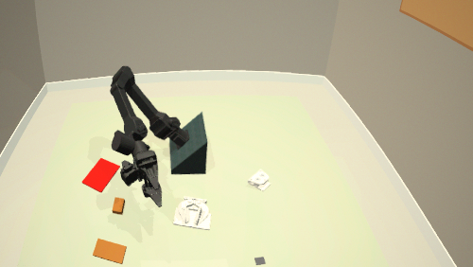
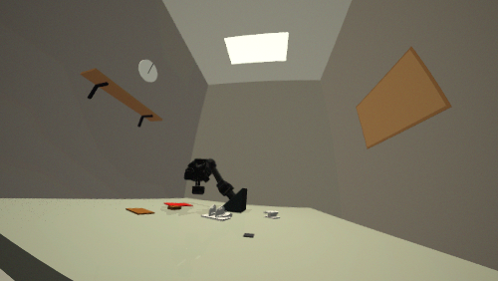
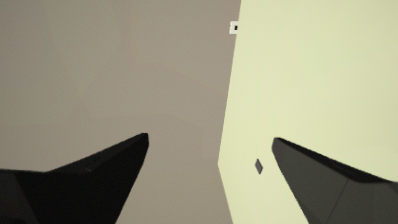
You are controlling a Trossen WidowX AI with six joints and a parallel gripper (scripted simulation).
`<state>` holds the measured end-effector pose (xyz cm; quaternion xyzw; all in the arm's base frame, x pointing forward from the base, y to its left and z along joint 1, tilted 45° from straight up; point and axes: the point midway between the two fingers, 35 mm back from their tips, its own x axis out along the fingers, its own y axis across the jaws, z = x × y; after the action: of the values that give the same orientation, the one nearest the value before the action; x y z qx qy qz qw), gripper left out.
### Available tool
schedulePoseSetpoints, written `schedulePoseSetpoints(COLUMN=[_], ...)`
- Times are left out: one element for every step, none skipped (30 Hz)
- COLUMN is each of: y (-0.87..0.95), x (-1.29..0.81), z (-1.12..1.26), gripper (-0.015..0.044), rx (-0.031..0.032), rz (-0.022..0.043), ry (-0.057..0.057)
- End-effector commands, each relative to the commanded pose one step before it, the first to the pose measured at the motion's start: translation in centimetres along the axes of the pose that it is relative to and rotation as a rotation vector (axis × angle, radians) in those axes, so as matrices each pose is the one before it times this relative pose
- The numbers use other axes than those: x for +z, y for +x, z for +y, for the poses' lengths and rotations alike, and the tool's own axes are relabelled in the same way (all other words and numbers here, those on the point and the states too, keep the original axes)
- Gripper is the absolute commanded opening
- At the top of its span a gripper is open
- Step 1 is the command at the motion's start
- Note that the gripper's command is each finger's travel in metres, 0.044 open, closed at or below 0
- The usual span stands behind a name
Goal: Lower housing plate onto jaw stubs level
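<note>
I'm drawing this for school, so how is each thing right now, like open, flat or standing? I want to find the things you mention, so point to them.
gripper (image 1: 156, 199) (image 3: 211, 141): open, holding nothing
larger white piece (image 1: 203, 224) (image 2: 217, 217): lying on the table
smaller white piece (image 1: 259, 180) (image 2: 272, 214): apart from it
red sheet (image 1: 100, 175) (image 2: 178, 204): flat
orange sheet (image 1: 110, 251) (image 2: 139, 211): flat

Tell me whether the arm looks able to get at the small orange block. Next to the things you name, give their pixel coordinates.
Probably yes: the open fingers (image 1: 153, 196) hold nothing, and nothing stands on the orange block (image 1: 118, 205) or between it and them.
</note>
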<state>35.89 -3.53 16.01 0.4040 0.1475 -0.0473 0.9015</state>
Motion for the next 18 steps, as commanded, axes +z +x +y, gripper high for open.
schedulePoseSetpoints(y=[0.607, 0.149, 0.149, 0.149, 0.149, 0.149, 0.149, 0.146, 0.146, 0.146, 0.146, 0.146, 0.146, 0.146, 0.146, 0.146, 0.146, 0.142], x=[-0.439, -0.186, -0.186, -0.186, -0.186, -0.186, -0.185, -0.181, -0.181, -0.181, -0.18, -0.18, -0.179, -0.179, -0.178, -0.178, -0.177, -0.178], z=[0.24, 0.019, 0.022, 0.026, 0.029, 0.033, 0.036, 0.03, 0.033, 0.037, 0.04, 0.043, 0.047, 0.05, 0.053, 0.057, 0.06, 0.075], gripper=[0.044, 0.044, 0.044, 0.044, 0.044, 0.044, 0.044, 0.044, 0.044, 0.044, 0.044, 0.044, 0.044, 0.044, 0.044, 0.044, 0.044, 0.044], rx=[-0.01181, -0.00361, -0.0035, -0.00339, -0.00328, -0.00317, -0.00306, -0.0032, -0.00309, -0.00298, -0.00287, -0.00275, -0.00264, -0.00253, -0.00242, -0.00231, -0.00219, -0.00157], rz=[0.02455, 0.00844, 0.00849, 0.00854, 0.00858, 0.00863, 0.00867, 0.00854, 0.00858, 0.00862, 0.00866, 0.0087, 0.00873, 0.00877, 0.0088, 0.00883, 0.00885, 0.00855], ry=[-0.0573, -0.015, -0.0151, -0.0152, -0.0152, -0.0153, -0.0154, -0.0153, -0.0154, -0.0155, -0.0155, -0.0156, -0.0156, -0.0157, -0.0158, -0.0158, -0.0159, -0.0162])
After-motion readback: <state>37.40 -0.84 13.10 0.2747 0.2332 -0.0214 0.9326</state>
